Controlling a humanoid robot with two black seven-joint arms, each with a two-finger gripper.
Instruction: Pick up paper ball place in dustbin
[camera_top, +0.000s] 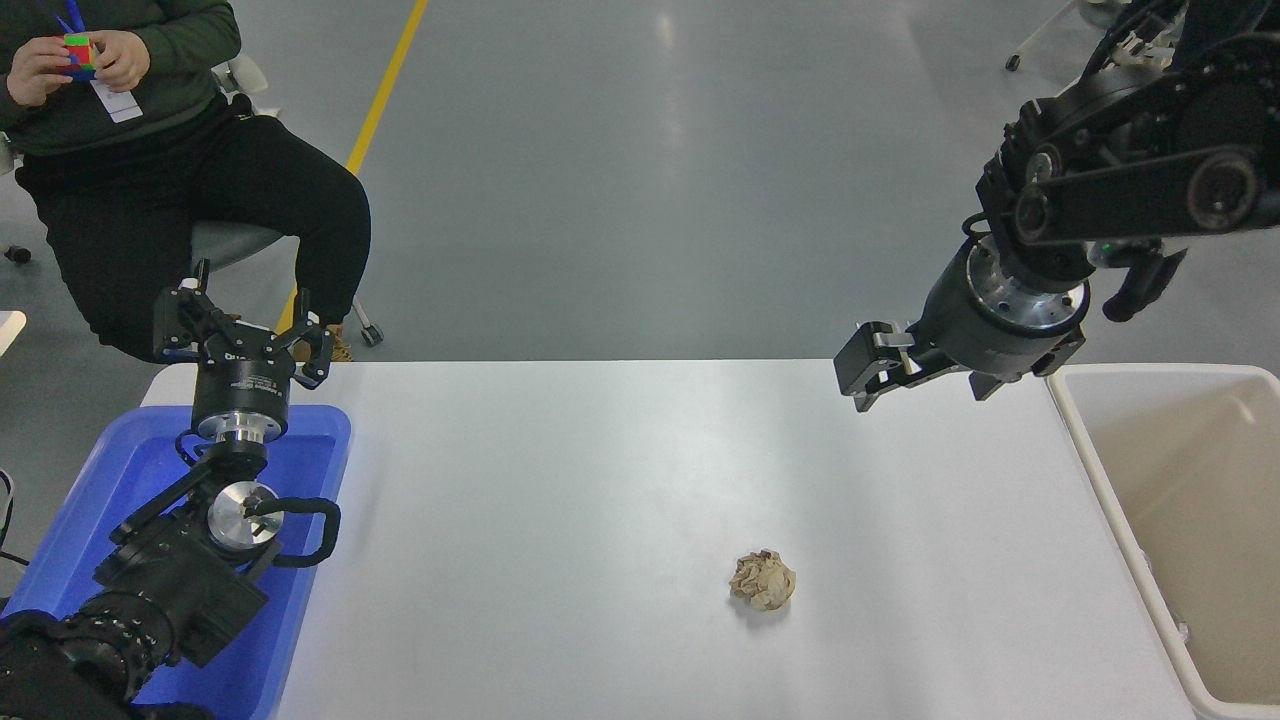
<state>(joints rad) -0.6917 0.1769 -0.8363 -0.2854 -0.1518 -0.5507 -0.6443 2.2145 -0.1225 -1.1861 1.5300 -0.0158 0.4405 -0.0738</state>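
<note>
The right gripper (868, 375) hangs high over the far side of the counter (600, 470), and it is open. The paper ball (762, 580) lies alone, well apart from it. Nothing is picked up yet. The dustbin (1105, 480) waits at the right. Nothing blocks the way. The left gripper (243, 330) is open, parked over a blue tray (320, 440).

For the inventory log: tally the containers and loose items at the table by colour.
Blue: 1, the tray.
Cream-beige: 1, the dustbin.
Tan-brown: 1, the paper ball.
Total: 3.
</note>
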